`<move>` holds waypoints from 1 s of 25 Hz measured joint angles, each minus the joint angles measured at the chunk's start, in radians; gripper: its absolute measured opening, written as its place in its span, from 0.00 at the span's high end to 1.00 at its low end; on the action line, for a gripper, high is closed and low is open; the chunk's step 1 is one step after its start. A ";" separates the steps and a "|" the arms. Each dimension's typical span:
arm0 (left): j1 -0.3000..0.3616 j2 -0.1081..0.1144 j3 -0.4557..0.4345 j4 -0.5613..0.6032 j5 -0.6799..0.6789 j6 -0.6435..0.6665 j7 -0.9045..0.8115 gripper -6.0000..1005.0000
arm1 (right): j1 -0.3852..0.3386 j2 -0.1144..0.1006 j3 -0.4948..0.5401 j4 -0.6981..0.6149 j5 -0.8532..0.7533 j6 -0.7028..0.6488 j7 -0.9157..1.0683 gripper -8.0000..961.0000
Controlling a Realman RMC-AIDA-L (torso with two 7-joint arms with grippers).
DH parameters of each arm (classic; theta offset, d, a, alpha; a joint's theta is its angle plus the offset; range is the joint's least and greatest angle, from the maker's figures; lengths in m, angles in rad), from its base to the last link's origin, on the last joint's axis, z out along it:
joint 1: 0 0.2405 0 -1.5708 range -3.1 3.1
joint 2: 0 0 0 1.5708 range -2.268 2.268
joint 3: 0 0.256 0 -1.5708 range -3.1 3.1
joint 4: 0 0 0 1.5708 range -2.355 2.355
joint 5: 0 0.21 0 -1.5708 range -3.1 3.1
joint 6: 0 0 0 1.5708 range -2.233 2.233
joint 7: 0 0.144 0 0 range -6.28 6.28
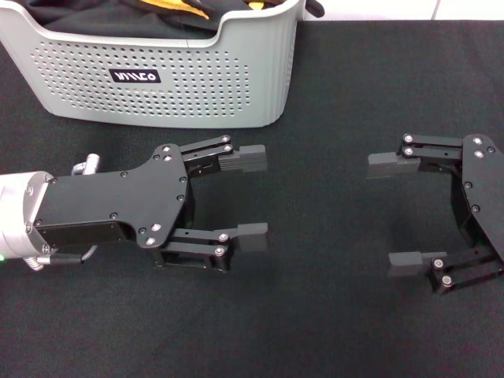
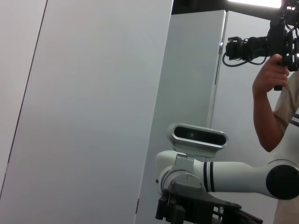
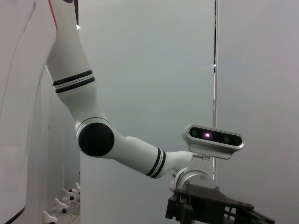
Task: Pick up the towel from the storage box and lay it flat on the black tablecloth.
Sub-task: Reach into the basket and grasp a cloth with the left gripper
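The light grey storage box (image 1: 157,79) stands at the far left of the black tablecloth (image 1: 315,331). Inside it, only a strip of the yellow-orange towel (image 1: 179,8) shows among black fabric at the top edge of the head view. My left gripper (image 1: 246,198) is open and empty, lying sideways over the tablecloth just in front of the box. My right gripper (image 1: 398,214) is open and empty at the right, facing the left one. The wrist views show only walls, the opposite arm and, in the left one, a person holding a camera rig.
A person holding a camera rig (image 2: 275,70) stands beyond the table in the left wrist view. White wall panels surround the area. The tablecloth extends around and between both grippers.
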State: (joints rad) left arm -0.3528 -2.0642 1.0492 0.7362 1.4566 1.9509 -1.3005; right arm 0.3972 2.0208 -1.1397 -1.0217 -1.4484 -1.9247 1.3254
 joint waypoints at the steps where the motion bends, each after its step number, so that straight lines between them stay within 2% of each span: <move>1: 0.000 0.000 0.000 0.000 0.000 0.000 0.000 0.12 | 0.000 0.000 0.000 0.000 0.000 0.000 0.000 0.11; 12: 0.001 -0.003 -0.006 0.000 -0.005 -0.026 0.005 0.12 | -0.005 -0.001 0.004 0.000 -0.001 0.001 0.000 0.11; 17: 0.011 -0.028 -0.077 0.000 -0.011 -0.169 0.007 0.12 | -0.010 -0.001 0.010 0.001 0.006 0.008 0.000 0.11; 21: 0.014 -0.029 -0.138 -0.008 -0.061 -0.287 0.005 0.12 | -0.028 -0.002 0.026 0.001 0.010 0.009 0.003 0.11; 25: 0.015 -0.028 -0.156 -0.016 -0.137 -0.380 0.022 0.12 | -0.048 0.000 0.043 0.002 0.016 0.011 0.000 0.11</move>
State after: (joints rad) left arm -0.3376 -2.0925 0.8933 0.7197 1.3198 1.5713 -1.2786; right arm 0.3493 2.0207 -1.0965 -1.0200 -1.4328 -1.9137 1.3256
